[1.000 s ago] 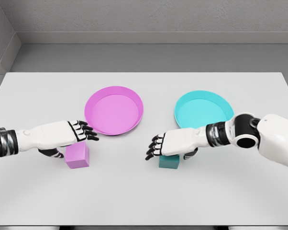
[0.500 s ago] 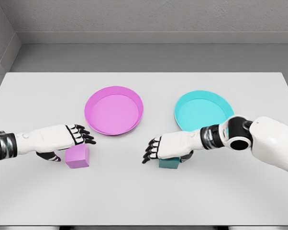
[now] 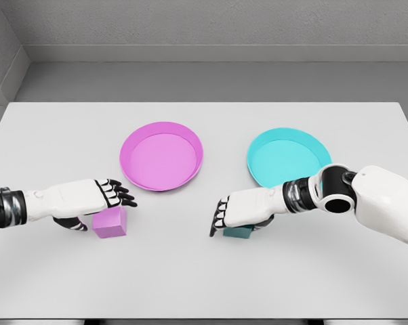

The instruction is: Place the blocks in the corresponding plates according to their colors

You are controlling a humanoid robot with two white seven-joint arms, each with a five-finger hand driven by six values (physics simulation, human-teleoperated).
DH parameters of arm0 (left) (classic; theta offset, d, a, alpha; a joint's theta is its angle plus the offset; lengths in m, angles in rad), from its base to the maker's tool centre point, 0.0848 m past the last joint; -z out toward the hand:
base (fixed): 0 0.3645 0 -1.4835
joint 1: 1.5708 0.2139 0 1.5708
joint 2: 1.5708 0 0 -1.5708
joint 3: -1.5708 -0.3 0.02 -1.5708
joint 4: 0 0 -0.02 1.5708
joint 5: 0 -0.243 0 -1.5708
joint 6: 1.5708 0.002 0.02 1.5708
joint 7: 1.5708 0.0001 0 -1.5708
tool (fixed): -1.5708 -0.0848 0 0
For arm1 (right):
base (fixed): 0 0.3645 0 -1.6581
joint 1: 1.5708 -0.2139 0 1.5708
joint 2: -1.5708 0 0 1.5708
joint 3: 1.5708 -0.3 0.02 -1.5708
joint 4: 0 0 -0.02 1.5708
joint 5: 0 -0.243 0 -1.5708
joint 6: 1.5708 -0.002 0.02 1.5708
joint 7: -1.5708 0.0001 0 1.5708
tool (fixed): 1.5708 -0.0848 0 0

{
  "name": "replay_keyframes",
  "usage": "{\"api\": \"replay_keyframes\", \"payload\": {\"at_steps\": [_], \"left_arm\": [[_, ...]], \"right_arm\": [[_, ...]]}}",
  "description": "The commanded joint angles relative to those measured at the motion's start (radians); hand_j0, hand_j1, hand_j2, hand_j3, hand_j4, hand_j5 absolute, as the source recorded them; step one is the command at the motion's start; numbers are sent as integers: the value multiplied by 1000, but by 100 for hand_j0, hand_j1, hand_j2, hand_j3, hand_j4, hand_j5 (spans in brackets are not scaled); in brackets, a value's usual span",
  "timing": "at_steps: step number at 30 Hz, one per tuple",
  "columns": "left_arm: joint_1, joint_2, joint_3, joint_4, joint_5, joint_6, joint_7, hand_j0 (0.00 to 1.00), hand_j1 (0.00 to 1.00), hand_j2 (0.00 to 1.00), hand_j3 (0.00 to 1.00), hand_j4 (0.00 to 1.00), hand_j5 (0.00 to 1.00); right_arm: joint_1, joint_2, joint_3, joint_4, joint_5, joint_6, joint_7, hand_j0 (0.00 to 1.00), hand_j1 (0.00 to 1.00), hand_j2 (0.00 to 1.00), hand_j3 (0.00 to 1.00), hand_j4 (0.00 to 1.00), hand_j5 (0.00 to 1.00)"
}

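table (image 3: 190, 271) white | pink plate (image 3: 162, 156) | cyan plate (image 3: 285, 157) | pink block (image 3: 110, 222) | teal block (image 3: 238, 232), darker than the cyan plate | hands white with black fingers | floor grey

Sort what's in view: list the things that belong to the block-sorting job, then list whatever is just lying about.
Job: pink block, teal block, pink plate, teal plate, left hand over the pink block, right hand over the teal block.

Lying about: nothing; only the table bears them.
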Motion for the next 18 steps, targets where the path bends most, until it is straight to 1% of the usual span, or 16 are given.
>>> {"api": "replay_keyframes", "payload": {"at_steps": [1,5,6,11,13,18], "left_arm": [[0,1,-2,0,6,1,0,100,100,100,100,100,100],[2,1,-2,0,6,1,-4,100,100,100,100,100,100],[2,1,-2,0,6,1,-4,100,100,100,100,100,100],[0,-8,-2,3,1,1,-6,100,100,100,100,100,100],[0,-12,-2,6,-2,1,-6,100,100,100,100,100,100],[2,-16,-9,6,-2,1,-6,100,100,100,100,100,100]], "right_arm": [[-2,0,-3,0,-1,2,0,79,79,79,79,79,79],[-2,0,-5,0,-1,2,1,75,75,75,75,75,75],[-2,0,-3,0,-1,2,1,71,71,71,71,71,71],[-2,0,-5,0,5,2,4,70,70,70,70,70,70],[-2,0,-5,0,5,2,4,67,67,67,67,67,67],[-8,-2,-6,-3,3,2,4,67,67,67,67,67,67]]}}
